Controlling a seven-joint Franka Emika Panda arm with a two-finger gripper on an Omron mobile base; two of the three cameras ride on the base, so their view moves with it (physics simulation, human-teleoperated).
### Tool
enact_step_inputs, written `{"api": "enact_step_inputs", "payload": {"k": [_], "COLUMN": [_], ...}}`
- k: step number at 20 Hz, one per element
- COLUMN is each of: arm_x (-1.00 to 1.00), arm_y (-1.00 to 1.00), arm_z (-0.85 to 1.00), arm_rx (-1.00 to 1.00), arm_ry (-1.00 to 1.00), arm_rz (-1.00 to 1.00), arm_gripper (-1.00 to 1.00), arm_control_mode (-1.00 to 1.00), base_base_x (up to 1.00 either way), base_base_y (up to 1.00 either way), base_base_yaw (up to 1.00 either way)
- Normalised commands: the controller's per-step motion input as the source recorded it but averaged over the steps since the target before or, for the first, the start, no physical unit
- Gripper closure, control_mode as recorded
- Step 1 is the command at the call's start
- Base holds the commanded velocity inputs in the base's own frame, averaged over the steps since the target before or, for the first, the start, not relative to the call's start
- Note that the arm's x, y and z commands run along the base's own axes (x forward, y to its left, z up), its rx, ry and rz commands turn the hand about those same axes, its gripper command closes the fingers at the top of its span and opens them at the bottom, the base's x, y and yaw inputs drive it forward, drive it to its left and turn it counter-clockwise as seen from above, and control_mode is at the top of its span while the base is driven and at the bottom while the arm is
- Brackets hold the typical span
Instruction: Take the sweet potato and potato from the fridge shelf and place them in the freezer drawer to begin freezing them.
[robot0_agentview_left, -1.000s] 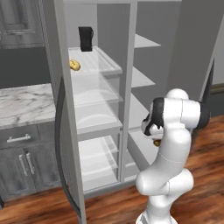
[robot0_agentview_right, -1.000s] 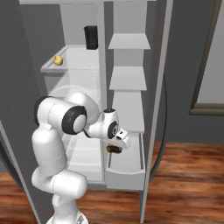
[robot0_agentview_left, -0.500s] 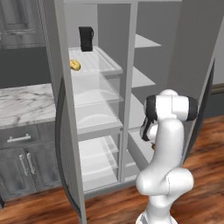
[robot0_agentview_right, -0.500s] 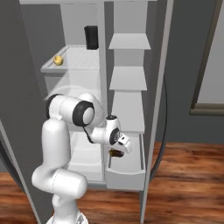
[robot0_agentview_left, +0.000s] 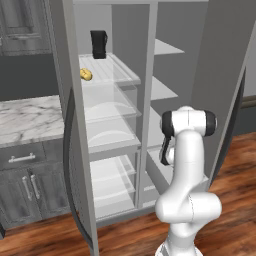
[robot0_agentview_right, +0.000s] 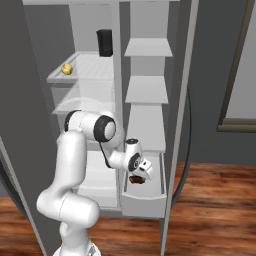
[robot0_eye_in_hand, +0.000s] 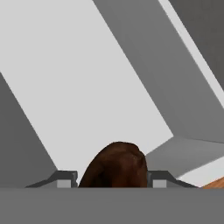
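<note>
My gripper (robot0_agentview_right: 139, 173) is shut on the brown sweet potato (robot0_agentview_right: 135, 179) and holds it just above the floor of the light-grey freezer drawer (robot0_agentview_right: 146, 201), which is pulled out at the bottom right of the fridge. In the hand view the sweet potato (robot0_eye_in_hand: 116, 168) sits between my two fingertips (robot0_eye_in_hand: 65, 178), with the drawer floor (robot0_eye_in_hand: 87, 87) right behind it. The yellow potato (robot0_agentview_right: 66, 69) lies near the left front of the ribbed translucent fridge shelf (robot0_agentview_right: 92, 70), high up and far from the gripper; the left base view shows the potato (robot0_agentview_left: 86, 75) on that shelf (robot0_agentview_left: 114, 70) too.
A black container (robot0_agentview_right: 104, 42) stands at the back of the same shelf. Clear bins (robot0_agentview_left: 107, 130) sit below it. Grey shelves (robot0_agentview_right: 146, 90) stack above the drawer. The open fridge door (robot0_agentview_right: 177, 125) stands close on the drawer's right, and a marble counter (robot0_agentview_left: 27, 117) lies to the left.
The hand has sunk a little lower and further over the freezer drawer with the sweet potato still in its grip; the elbow has swung upward. The potato has not moved.
</note>
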Motion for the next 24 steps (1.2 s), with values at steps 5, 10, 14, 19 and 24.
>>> {"api": "enact_step_inputs", "payload": {"k": [5, 10, 14, 19, 24], "arm_x": [0.33, 0.25, 0.33, 0.39, 0.08], "arm_y": [-0.28, -0.30, -0.27, -0.24, -0.01], "arm_z": [-0.33, -0.44, -0.46, -0.41, -0.07], "arm_rx": [0.03, 0.10, 0.06, 0.01, 0.00], "arm_ry": [0.00, 0.00, 0.00, 0.00, 0.00], "arm_rz": [0.00, 0.00, 0.00, 0.00, -0.01], "arm_gripper": [1.00, 1.00, 1.00, -1.00, -1.00], "arm_control_mode": [-1.00, -1.00, -1.00, -1.00, -1.00], "base_base_x": [0.00, 0.00, 0.00, 0.00, 0.00], "base_base_y": [0.00, 0.00, 0.00, 0.00, 0.00], "base_base_yaw": [0.00, 0.00, 0.00, 0.00, 0.00]}}
